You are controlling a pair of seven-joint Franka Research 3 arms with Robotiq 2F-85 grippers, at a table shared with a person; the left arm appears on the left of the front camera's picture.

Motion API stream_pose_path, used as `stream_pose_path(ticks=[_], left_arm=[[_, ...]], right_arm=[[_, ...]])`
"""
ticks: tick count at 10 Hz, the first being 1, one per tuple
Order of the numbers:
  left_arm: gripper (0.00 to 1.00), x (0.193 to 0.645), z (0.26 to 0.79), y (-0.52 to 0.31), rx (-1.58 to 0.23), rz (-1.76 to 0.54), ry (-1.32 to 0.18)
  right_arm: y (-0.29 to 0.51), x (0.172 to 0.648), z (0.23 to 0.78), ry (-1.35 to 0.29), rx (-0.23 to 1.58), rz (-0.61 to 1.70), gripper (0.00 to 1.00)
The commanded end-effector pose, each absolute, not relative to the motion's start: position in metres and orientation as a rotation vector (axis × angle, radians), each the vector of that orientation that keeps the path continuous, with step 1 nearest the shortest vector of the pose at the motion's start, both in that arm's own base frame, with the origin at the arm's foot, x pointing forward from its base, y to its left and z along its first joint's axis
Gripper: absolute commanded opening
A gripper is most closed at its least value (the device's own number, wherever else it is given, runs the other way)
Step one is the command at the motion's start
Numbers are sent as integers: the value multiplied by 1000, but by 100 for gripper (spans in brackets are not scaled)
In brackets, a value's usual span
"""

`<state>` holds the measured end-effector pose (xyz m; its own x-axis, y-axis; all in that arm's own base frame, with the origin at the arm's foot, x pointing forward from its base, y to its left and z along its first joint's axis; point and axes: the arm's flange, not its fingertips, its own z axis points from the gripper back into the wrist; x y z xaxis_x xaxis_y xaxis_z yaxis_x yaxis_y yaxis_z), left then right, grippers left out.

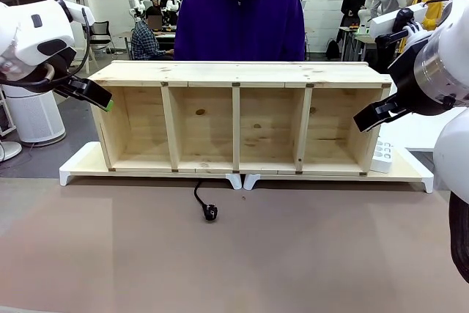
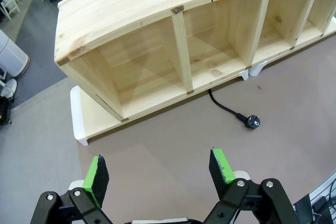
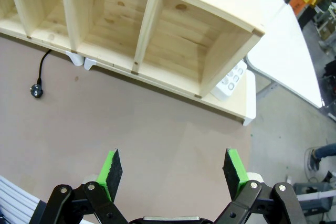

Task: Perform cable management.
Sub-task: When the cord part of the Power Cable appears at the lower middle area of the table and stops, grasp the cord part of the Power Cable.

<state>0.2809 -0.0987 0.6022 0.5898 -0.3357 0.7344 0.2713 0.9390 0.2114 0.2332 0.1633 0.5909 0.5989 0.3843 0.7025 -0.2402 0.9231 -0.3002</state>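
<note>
Black cable point(image 2: 224, 107): only a short tail shows. It comes out from under the front edge of the wooden shelf unit point(image 1: 238, 119), at the gap between the two white stands point(image 1: 80, 164), and ends in a plug point(image 1: 211, 213) lying flat on the brown tabletop point(image 1: 293, 254) near the middle. The rest of the cord is hidden under or behind the shelf (route can't be traced).

Left gripper point(image 2: 160, 169) is above the tabletop off the shelf's left end, fingers spread wide, nothing between the green pads. Right gripper point(image 3: 173, 169) is off the shelf's right end, also spread wide and empty.

A white power strip point(image 3: 229, 81) is wedged beside the shelf's right wall, partly hidden by it. A person in a purple hoodie point(image 1: 239, 23) stands behind the shelf, hands out of sight.
</note>
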Motion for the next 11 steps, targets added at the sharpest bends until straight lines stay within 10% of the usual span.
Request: stream_pose_path(ticks=[1, 11], left_arm=[[100, 282, 603, -100, 79, -359, -884], [100, 282, 603, -100, 79, -359, -884]], right_arm=[[165, 238, 590, -863, -181, 379, 100], [250, 337, 567, -618, 9, 567, 100]])
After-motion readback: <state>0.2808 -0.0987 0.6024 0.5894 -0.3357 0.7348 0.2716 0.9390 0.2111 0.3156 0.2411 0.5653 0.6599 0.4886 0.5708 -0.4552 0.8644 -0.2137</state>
